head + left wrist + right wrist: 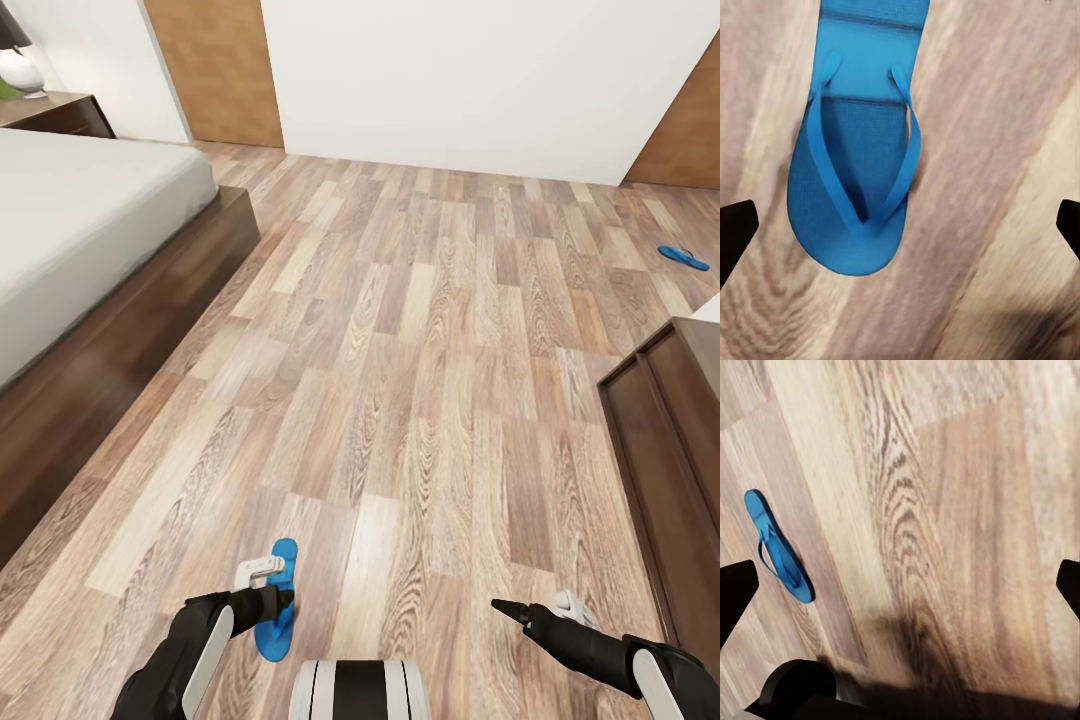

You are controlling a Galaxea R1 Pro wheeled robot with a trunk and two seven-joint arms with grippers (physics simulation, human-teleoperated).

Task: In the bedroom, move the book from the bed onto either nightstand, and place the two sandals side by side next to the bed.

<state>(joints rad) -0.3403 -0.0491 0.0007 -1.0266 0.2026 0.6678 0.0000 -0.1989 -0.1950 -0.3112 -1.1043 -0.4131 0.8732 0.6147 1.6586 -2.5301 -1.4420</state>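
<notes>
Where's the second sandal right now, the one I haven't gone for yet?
In the head view, the second sandal lies flat on the wood floor far right, beyond the dark cabinet, near the back wall, well away from the bed.

Matt wood-grain plank floor [420,400]

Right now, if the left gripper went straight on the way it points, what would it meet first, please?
Most likely the blue sandal lying flat on the wood floor: the left gripper, jaws open, points down at it. Depth is unclear, so how soon it would touch cannot be told.
</notes>
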